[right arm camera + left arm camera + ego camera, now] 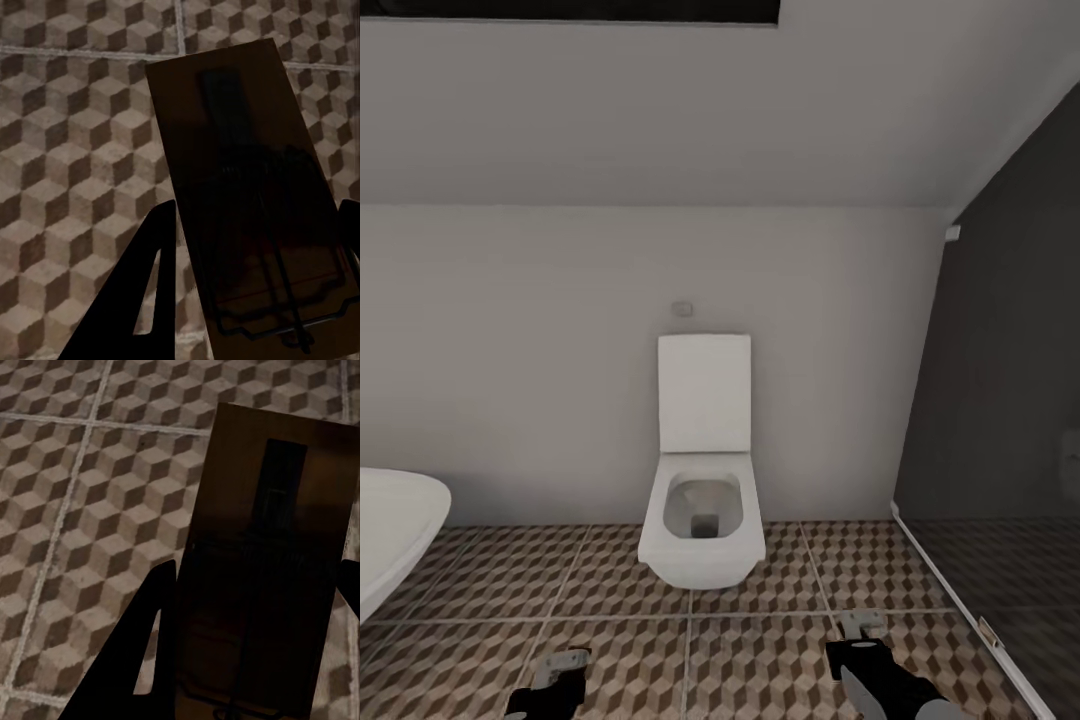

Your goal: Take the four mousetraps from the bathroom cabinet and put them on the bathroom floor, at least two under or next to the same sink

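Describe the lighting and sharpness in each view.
Head view: evenly lit, slightly soft; toilet clear, dark panel at the right. Left wrist view: mousetrap in deep shadow, wire barely legible, floor tiles sharp. Right wrist view: second mousetrap equally dark.

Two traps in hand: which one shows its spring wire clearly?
The mousetrap in the right gripper: wire outline visible near its gripped end. The mousetrap in the left gripper shows mostly a dark central bar.

Toilet (703, 520) ctr vs back wall (540, 350); sink (390, 530) left; floor (760, 660) in front
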Available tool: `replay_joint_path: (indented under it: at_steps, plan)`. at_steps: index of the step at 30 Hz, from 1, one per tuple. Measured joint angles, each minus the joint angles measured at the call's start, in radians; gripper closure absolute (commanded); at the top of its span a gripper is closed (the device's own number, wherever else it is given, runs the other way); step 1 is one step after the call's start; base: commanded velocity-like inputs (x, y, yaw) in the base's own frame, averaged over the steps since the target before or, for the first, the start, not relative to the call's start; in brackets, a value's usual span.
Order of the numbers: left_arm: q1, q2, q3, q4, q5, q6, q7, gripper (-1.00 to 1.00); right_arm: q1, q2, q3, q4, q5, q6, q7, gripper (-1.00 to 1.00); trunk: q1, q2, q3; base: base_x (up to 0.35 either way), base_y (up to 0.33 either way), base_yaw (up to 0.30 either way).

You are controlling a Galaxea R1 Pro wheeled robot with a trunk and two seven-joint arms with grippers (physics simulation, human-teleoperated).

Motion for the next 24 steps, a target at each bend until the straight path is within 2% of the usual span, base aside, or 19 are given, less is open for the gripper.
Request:
replay_joint_path:
  at_steps: [5, 11, 13, 18, 24]
  plan:
    - [-0.029, 0.015, 0.003, 0.000, 0.003, 0.002, 0.000, 1.00, -0.026, -0.019, -0.013, 0.004, 0.000, -0.002, -0.001, 1.00, 0.019, -0.035, -0.016, 0.000, 0.000, 0.000]
    - [-0.069, 0.035, 0.046, 0.000, 0.004, 0.003, -0.002, 1.00, -0.036, -0.026, -0.016, 0.009, -0.001, -0.011, 0.000, 1.00, 0.042, -0.077, -0.034, 0.000, 0.000, 0.000]
    - [-0.082, 0.068, 0.054, -0.008, 0.003, 0.003, -0.009, 1.00, -0.036, -0.026, -0.016, 0.010, -0.001, -0.011, 0.000, 1.00, 0.050, -0.091, -0.041, 0.000, 0.000, 0.000]
    - [-0.087, 0.096, 0.056, -0.066, 0.003, 0.003, -0.013, 1.00, -0.037, -0.025, -0.016, 0.011, 0.000, -0.012, 0.000, 1.00, 0.069, -0.126, -0.056, 0.000, 0.000, 0.000]
    - [-0.088, 0.102, 0.057, -0.119, 0.003, 0.007, -0.015, 1.00, -0.037, -0.025, -0.016, 0.011, 0.001, -0.014, 0.001, 1.00, 0.092, -0.168, -0.075, 0.000, 0.000, 0.000]
